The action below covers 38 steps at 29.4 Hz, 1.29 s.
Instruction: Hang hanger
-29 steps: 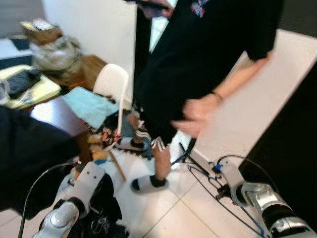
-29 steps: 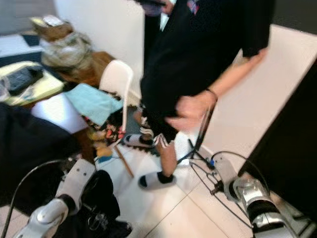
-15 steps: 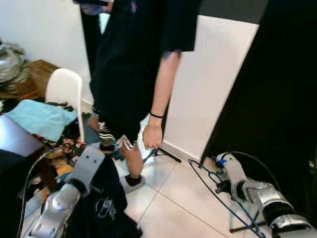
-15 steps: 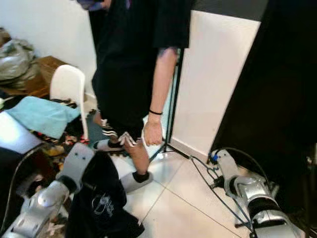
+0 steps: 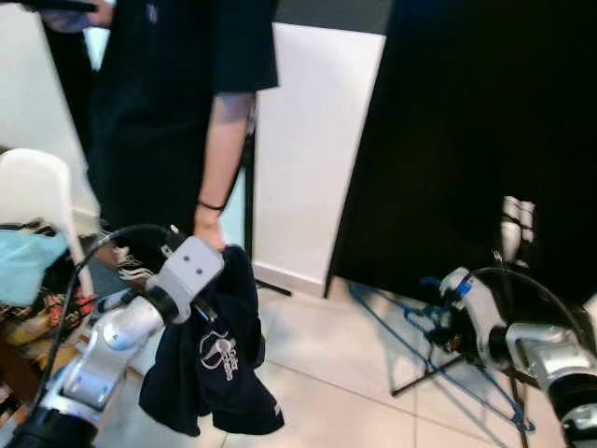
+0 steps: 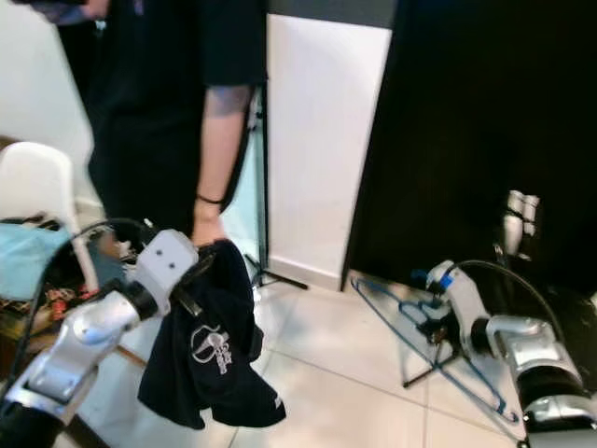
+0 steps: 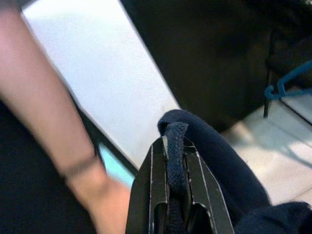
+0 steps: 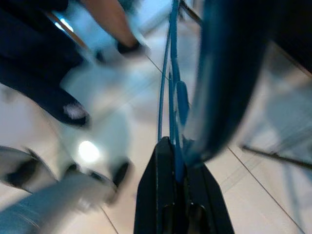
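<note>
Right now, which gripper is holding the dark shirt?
The left gripper, shut on the dark shirt. The right gripper instead pinches the blue hanger.

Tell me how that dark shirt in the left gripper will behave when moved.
Likely floppy: the dark shirt droops in folds below the left gripper, pinched by one edge between its fingers. It probably swings with the arm, and could brush the person close beside it.
</note>
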### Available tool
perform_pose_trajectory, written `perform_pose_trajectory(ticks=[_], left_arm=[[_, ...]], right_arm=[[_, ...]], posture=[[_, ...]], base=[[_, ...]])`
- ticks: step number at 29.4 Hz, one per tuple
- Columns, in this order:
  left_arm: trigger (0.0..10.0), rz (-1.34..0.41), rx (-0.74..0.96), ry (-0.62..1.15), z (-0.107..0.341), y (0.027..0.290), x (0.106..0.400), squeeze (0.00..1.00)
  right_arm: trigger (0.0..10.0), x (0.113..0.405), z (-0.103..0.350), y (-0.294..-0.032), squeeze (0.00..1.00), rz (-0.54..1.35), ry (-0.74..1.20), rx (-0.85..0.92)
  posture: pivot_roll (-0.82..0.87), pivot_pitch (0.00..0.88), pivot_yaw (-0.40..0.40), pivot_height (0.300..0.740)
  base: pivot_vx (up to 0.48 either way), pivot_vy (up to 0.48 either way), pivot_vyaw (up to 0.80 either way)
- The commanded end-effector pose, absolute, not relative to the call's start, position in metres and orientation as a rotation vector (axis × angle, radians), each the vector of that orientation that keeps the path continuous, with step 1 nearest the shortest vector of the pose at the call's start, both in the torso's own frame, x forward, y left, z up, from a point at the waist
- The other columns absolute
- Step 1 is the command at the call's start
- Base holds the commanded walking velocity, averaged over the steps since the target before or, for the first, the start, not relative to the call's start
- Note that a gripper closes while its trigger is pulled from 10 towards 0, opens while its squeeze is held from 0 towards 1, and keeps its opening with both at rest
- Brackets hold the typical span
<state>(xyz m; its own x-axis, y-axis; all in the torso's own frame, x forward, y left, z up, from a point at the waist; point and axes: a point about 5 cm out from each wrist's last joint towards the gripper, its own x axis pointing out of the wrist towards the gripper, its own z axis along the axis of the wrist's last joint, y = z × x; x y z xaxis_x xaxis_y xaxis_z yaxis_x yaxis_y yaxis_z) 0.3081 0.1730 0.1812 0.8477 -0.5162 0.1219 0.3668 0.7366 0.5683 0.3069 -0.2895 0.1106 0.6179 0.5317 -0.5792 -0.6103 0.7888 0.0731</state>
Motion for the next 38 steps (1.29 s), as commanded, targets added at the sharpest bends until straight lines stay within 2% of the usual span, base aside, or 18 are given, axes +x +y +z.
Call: perform_pose_trajectory(ticks=[1,3,5,6,7,8,9,11,14,15,17,18,20,23,35,38], left_arm=[[10.0,-0.496,0.548,-0.341,0.195,0.169,0.311,0.00],[10.0,-0.491,0.481,-0.352,0.198,0.162,0.311,0.00],[10.0,-0.491,0.481,-0.352,0.198,0.162,0.311,0.00],[10.0,-0.463,0.424,-0.340,0.197,0.161,0.310,0.00],[10.0,-0.415,0.335,-0.331,0.195,0.162,0.307,0.00],[10.0,-0.415,0.335,-0.331,0.195,0.162,0.307,0.00],[10.0,-0.362,0.257,-0.314,0.190,0.162,0.303,0.00],[10.0,-0.267,0.167,-0.283,0.177,0.162,0.292,0.00],[10.0,-0.267,0.167,-0.283,0.177,0.162,0.292,0.00],[10.0,-0.172,0.086,-0.234,0.157,0.157,0.268,0.00],[10.0,-0.172,0.086,-0.234,0.157,0.157,0.268,0.00],[10.0,-0.140,0.071,-0.210,0.148,0.155,0.256,0.00],[10.0,-0.140,0.071,-0.210,0.148,0.155,0.256,0.00],[10.0,-0.113,0.073,-0.165,0.134,0.152,0.239,0.00],[10.0,-0.158,0.142,-0.160,0.137,0.145,0.240,0.00],[10.0,-0.251,0.138,-0.217,0.153,0.139,0.249,0.00]], right_arm=[[10.0,0.305,0.112,-0.282,0.00,0.708,0.593,-0.075],[10.0,0.302,0.116,-0.251,0.00,0.819,0.490,0.050],[10.0,0.302,0.116,-0.251,0.00,0.819,0.490,0.050],[10.0,0.302,0.117,-0.233,0.00,0.844,0.428,0.134],[10.0,0.306,0.118,-0.217,0.00,0.783,0.359,0.224],[10.0,0.306,0.118,-0.217,0.00,0.783,0.359,0.224],[10.0,0.308,0.116,-0.204,0.00,0.701,0.310,0.298],[10.0,0.309,0.108,-0.191,0.00,0.527,0.277,0.334],[10.0,0.309,0.108,-0.191,0.00,0.527,0.277,0.334],[10.0,0.303,0.113,-0.181,0.00,0.430,0.197,0.369],[10.0,0.303,0.113,-0.181,0.00,0.430,0.197,0.369],[10.0,0.299,0.115,-0.177,0.00,0.418,0.172,0.374],[10.0,0.299,0.115,-0.177,0.00,0.418,0.172,0.374],[10.0,0.292,0.118,-0.169,0.00,0.441,0.168,0.348],[10.0,0.283,0.124,-0.156,0.00,0.519,0.209,0.288],[10.0,0.278,0.129,-0.154,0.00,0.620,0.239,0.195]], posture=[[-0.06,0.000,-0.035,0.740],[-0.07,0.000,-0.030,0.740],[-0.07,0.000,-0.030,0.740],[-0.08,0.000,-0.025,0.740],[-0.09,0.000,-0.020,0.740],[-0.09,0.000,-0.020,0.740],[-0.10,0.000,-0.017,0.740],[-0.09,0.000,-0.013,0.740],[-0.09,0.000,-0.013,0.740],[-0.09,0.000,-0.007,0.740],[-0.09,0.000,-0.007,0.740],[-0.09,0.000,-0.007,0.740],[-0.09,0.000,-0.007,0.740],[-0.08,0.000,-0.015,0.740],[-0.09,0.000,-0.018,0.740],[-0.10,0.000,-0.031,0.740]], base=[[0.000,0.000,-0.76],[0.000,0.000,-0.76],[0.000,0.000,-0.76],[0.000,0.000,-0.76],[0.000,0.000,-0.76],[0.000,0.000,-0.76],[0.000,0.000,-0.76],[0.000,0.000,-0.76],[0.000,0.000,-0.76],[0.000,0.000,-0.76],[0.000,0.000,-0.76],[0.000,0.000,-0.77],[0.000,0.000,-0.77],[0.000,0.000,-0.77],[0.000,0.000,-0.77],[0.000,0.000,-0.77]])
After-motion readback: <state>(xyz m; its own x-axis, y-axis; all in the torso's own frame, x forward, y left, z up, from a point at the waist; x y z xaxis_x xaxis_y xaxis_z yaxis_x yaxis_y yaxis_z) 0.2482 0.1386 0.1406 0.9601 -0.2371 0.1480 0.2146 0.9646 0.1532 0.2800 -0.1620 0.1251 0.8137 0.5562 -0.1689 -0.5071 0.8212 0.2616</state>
